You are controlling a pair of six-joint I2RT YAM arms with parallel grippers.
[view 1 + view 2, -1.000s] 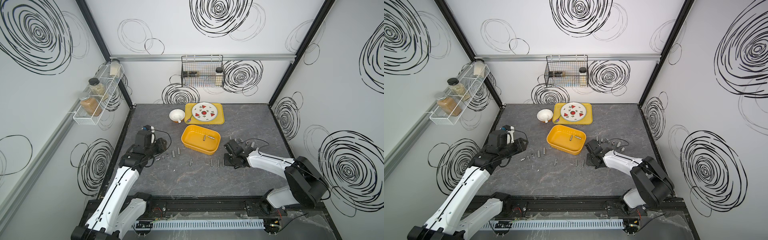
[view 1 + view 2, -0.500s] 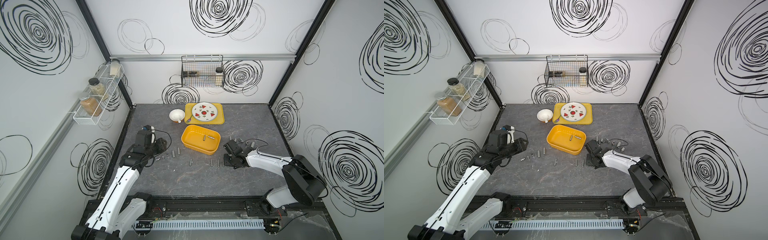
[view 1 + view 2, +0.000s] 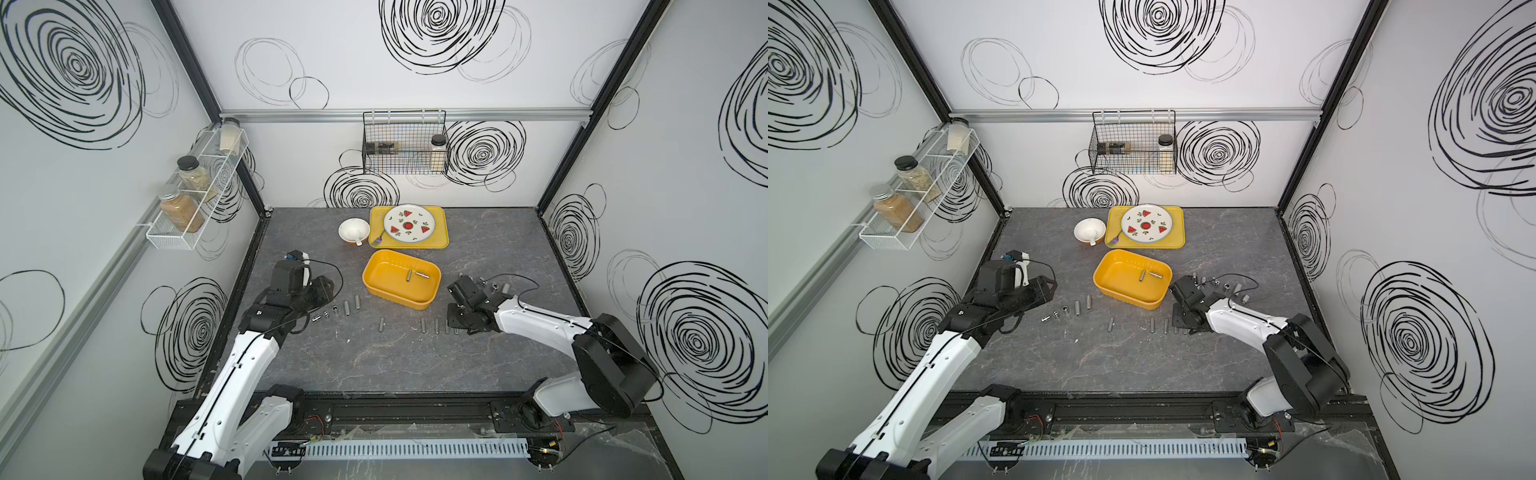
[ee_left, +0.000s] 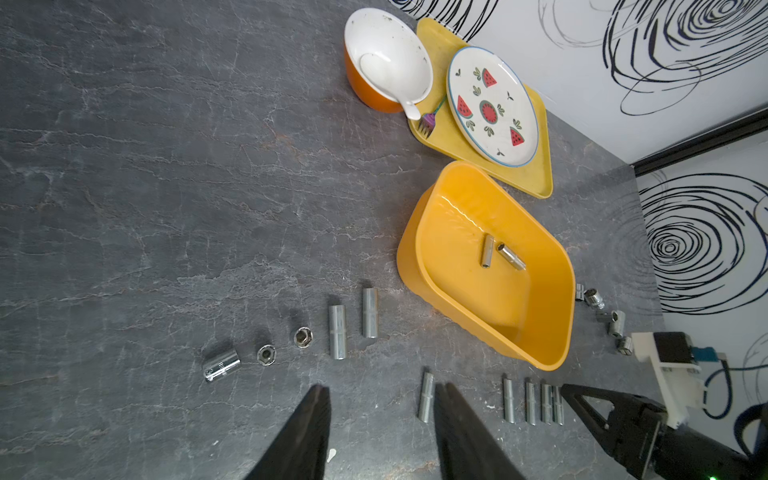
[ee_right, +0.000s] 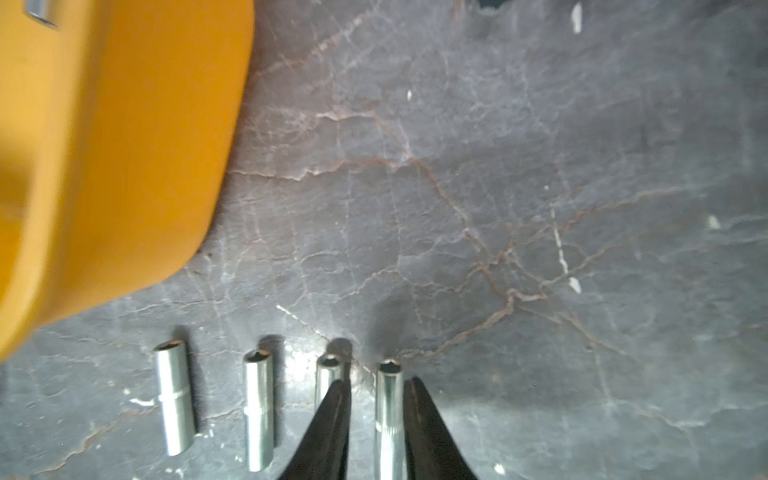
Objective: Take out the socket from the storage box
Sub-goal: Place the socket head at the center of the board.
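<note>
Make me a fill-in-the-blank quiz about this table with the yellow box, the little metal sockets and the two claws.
1. The box holds ___ sockets.
2. The watermelon plate sits on a yellow ___.
3. The socket between the fingers of the right claw lies on the ___.
4. The left claw is open and holds ___.

Missing words: two; tray; table; nothing.
</note>
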